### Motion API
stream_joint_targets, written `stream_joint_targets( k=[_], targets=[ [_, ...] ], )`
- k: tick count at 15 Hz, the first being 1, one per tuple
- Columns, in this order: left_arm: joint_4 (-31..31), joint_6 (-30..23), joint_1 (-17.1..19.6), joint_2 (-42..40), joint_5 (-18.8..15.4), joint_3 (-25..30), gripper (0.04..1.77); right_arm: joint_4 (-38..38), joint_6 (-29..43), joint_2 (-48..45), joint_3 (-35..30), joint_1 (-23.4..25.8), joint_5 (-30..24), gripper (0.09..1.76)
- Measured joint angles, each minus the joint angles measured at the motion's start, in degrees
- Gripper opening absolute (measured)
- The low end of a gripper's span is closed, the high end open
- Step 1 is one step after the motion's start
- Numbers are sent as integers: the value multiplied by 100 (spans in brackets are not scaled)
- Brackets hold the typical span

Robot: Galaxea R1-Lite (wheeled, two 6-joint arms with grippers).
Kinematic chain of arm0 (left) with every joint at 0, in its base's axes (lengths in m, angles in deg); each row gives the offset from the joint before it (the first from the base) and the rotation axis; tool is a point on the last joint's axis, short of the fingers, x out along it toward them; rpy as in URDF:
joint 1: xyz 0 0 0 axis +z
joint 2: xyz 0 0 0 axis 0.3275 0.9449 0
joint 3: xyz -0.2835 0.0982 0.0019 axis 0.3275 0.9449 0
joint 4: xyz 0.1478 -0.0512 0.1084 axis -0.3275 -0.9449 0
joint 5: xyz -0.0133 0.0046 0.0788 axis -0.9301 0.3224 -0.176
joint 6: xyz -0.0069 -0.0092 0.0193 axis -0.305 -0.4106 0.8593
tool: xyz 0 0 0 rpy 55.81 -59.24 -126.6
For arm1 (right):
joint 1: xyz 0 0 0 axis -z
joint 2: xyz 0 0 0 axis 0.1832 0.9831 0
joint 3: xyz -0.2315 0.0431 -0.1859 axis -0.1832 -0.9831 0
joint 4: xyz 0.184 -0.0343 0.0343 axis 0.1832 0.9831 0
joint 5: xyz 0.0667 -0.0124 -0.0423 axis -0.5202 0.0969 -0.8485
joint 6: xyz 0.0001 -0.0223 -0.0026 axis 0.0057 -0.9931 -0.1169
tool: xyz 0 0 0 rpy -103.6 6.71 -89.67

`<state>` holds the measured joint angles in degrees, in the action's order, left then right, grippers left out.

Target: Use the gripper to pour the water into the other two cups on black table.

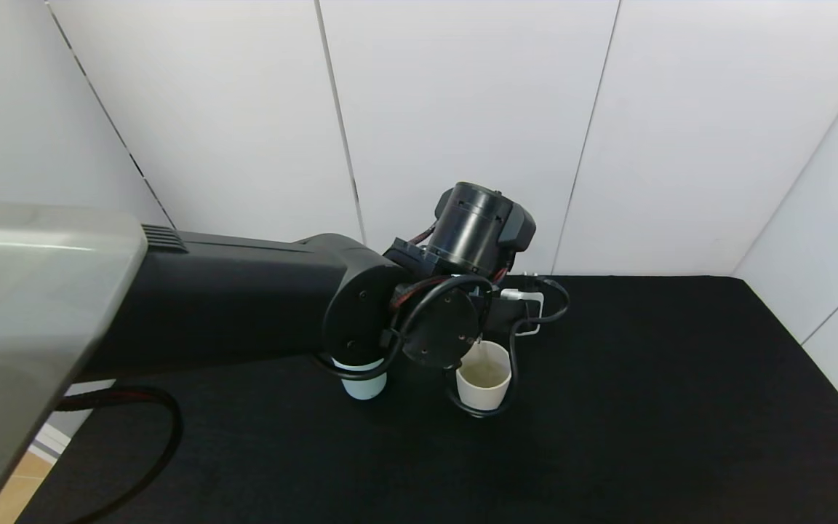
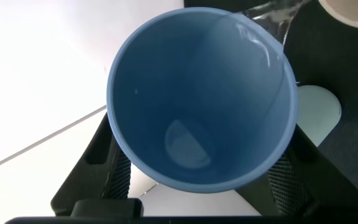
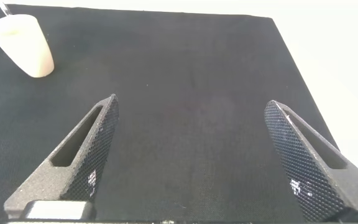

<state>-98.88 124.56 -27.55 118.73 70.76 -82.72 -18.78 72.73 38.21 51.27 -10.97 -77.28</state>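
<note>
My left gripper (image 2: 201,167) is shut on a light blue tumbler (image 2: 201,106), held tilted above the black table (image 1: 644,407). A thin stream of water (image 2: 272,17) runs off its rim toward the cream-beige cup (image 1: 483,378), which holds some water. That cup's rim shows in the left wrist view (image 2: 353,9), and the whole cup shows in the right wrist view (image 3: 23,43). The teal-green cup (image 1: 364,383) stands upright to its left, partly hidden under my left arm; it also shows in the left wrist view (image 2: 319,112). My right gripper (image 3: 191,102) is open and empty over bare table, well away from the cups.
My bulky left arm (image 1: 244,298) and its cable loops (image 1: 506,364) hang over both cups. A small white box (image 1: 524,306) sits on the wrist. White walls stand behind the table and along its right side. The table's right half is bare.
</note>
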Motion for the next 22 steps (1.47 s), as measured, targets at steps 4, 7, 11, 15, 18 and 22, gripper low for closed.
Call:
stream_joint_targets(
  k=[4,7,11,15,18,22],
  targets=[
    [2,-435,-7,28,-79,44,123,0,0,0,0,-2,-2,171],
    [-11,-1073,-29,39,-344,88,122,0,-2,0,0,-2,-2,171],
    [18,-2227,-93,-39,-675,280,122,-2,0,0,0,0,-2,171],
    [38,-3021,-77,-411,-1022,405,122,0,0,0,0,0,-2,171],
    [38,-3335,286,-880,-1285,490,122,0,0,0,0,-2,-2,171],
    [49,-4146,1139,-1458,-2072,827,122,0,0,0,0,-2,-5,171]
  ],
)
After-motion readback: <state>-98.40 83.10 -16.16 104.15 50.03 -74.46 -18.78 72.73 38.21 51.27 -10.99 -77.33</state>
